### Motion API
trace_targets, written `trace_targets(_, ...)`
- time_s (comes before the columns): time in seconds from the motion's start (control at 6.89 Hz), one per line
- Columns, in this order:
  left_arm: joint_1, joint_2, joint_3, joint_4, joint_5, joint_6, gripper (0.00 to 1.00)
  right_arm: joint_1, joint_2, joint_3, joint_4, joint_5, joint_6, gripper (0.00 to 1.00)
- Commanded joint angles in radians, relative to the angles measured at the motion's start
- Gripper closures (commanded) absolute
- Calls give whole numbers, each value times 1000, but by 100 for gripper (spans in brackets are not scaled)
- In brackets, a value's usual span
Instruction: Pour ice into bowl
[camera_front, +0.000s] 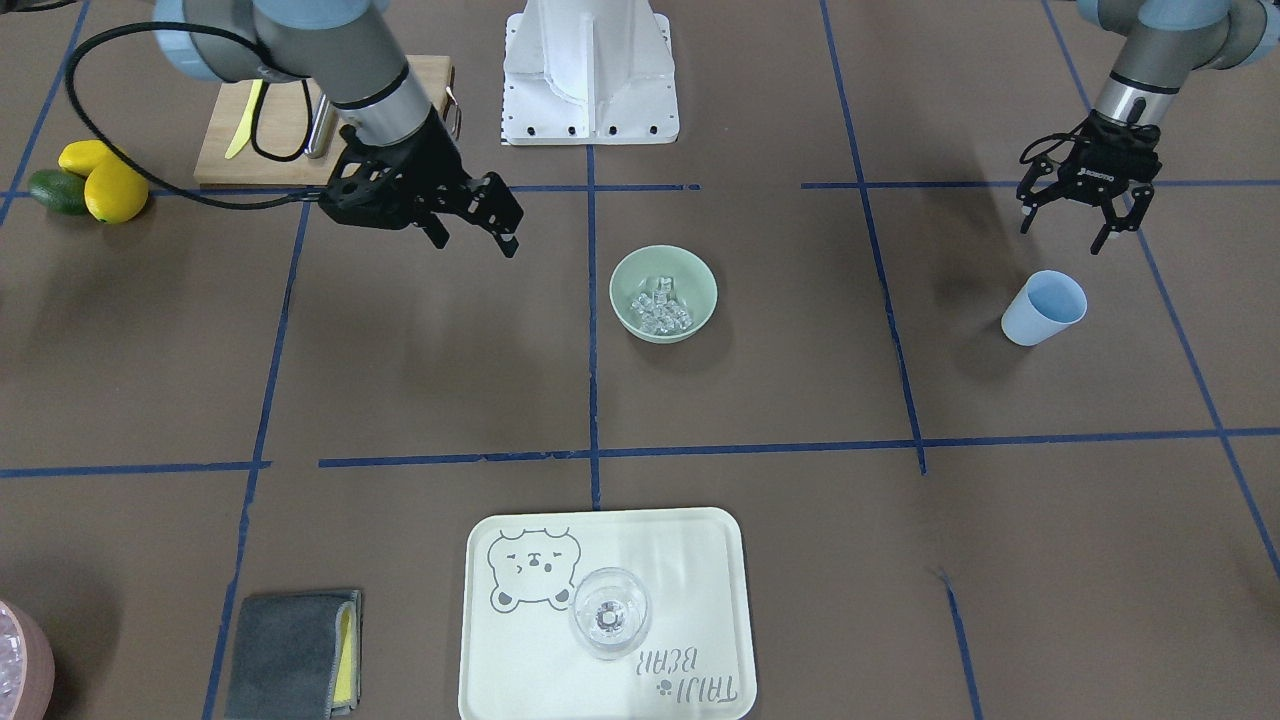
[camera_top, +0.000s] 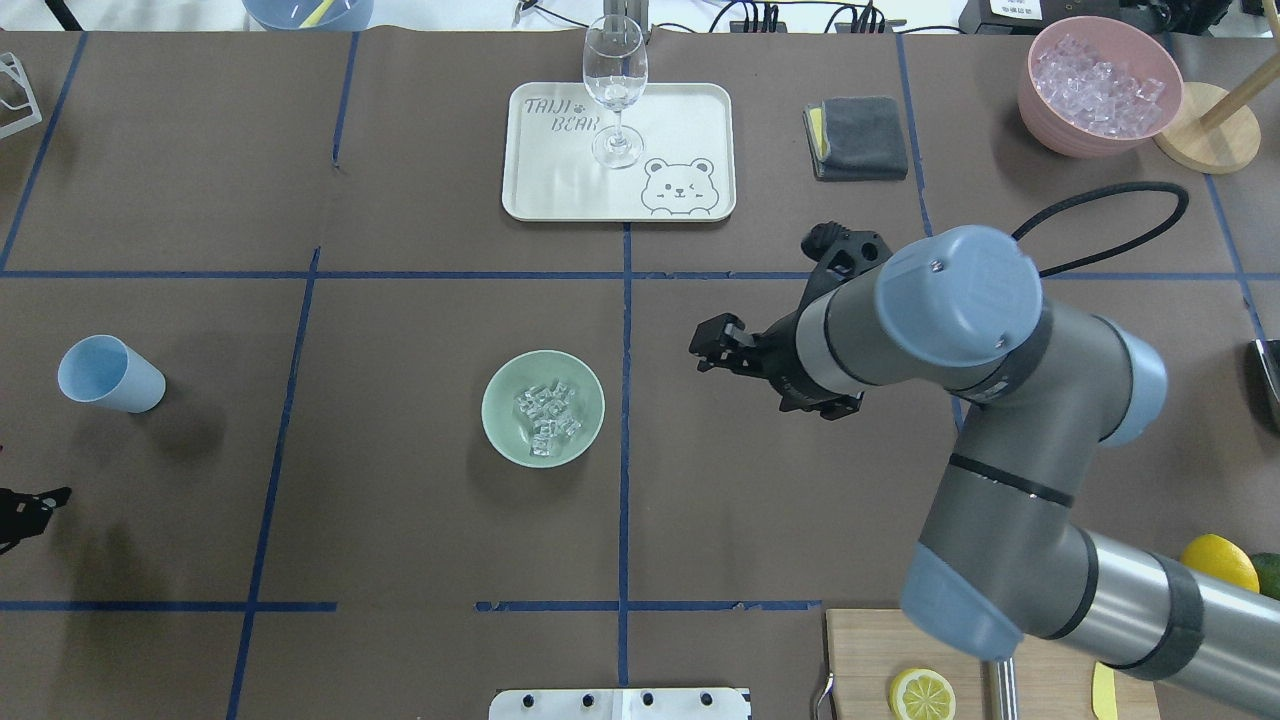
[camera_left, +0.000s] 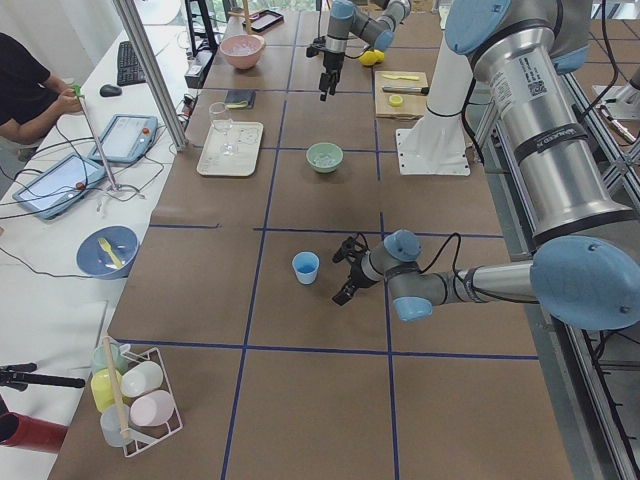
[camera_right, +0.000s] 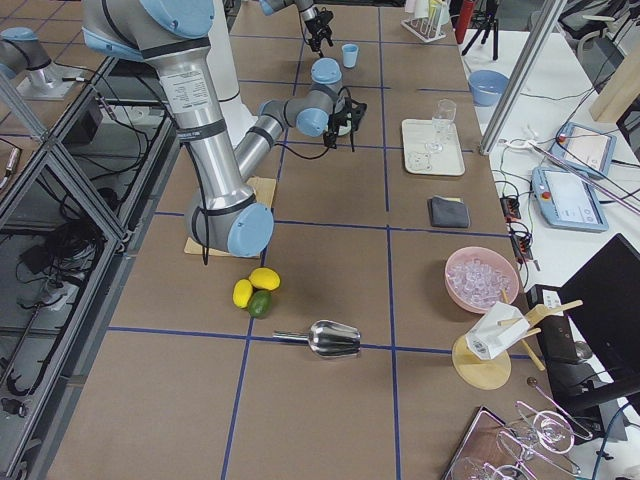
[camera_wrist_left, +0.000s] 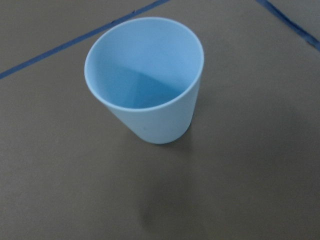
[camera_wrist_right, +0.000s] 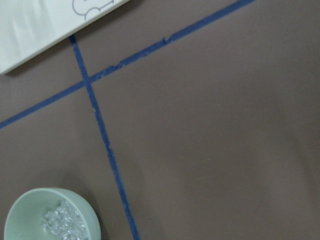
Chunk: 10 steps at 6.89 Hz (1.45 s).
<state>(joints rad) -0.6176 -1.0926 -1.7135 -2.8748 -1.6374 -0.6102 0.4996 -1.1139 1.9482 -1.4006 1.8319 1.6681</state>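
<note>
The pale mint-green bowl (camera_front: 640, 268) stands mid-table and holds a heap of clear ice cubes (camera_front: 662, 305). From overhead the bowl (camera_top: 505, 425) and its ice (camera_top: 547, 412) sit just left of the centre line. My right gripper (camera_front: 475, 247) is open and empty, hovering beside the bowl, apart from it; overhead it (camera_top: 705, 350) is to the bowl's right. Its wrist view shows the bowl (camera_wrist_right: 30, 205) with ice (camera_wrist_right: 62, 224) at the lower left. My left gripper (camera_front: 1062, 235) is open and empty, above and behind an upright, empty blue cup (camera_front: 1043, 308), which fills the left wrist view (camera_wrist_left: 145, 95).
A cream tray (camera_front: 700, 560) with a wine glass (camera_front: 610, 612) sits on the far side. A grey cloth (camera_front: 290, 650), a pink container of ice (camera_top: 1098, 85), a cutting board (camera_front: 270, 120), lemons (camera_front: 105, 185) and the robot base (camera_front: 590, 70) surround the work area.
</note>
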Motion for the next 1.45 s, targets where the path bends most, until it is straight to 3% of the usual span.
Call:
trace_targets(0.0, -380, -30, 29, 20, -353, 172, 0, -99, 95, -105, -34, -96, 13, 0)
trace_targets(0.15, -551, -79, 63, 58, -525, 176, 0, -121, 141, -183, -32, -112, 15, 0)
trace_targets(0.29, -638, -111, 58, 148, -574, 184, 0, -137, 154, -228, -17, -118, 13, 0)
trace_targets(1.02, -646, -106, 71, 180, -533, 196, 0, -139, 291, -354, -9, -129, 41, 1)
trace_targets(1.16, -646, -105, 74, 180, -471, 196, 0, -139, 324, -418, 18, -170, 51, 11)
trace_targets(1.31, -645, -111, 72, 180, -469, 196, 0, -139, 322, -442, 52, -172, 86, 24)
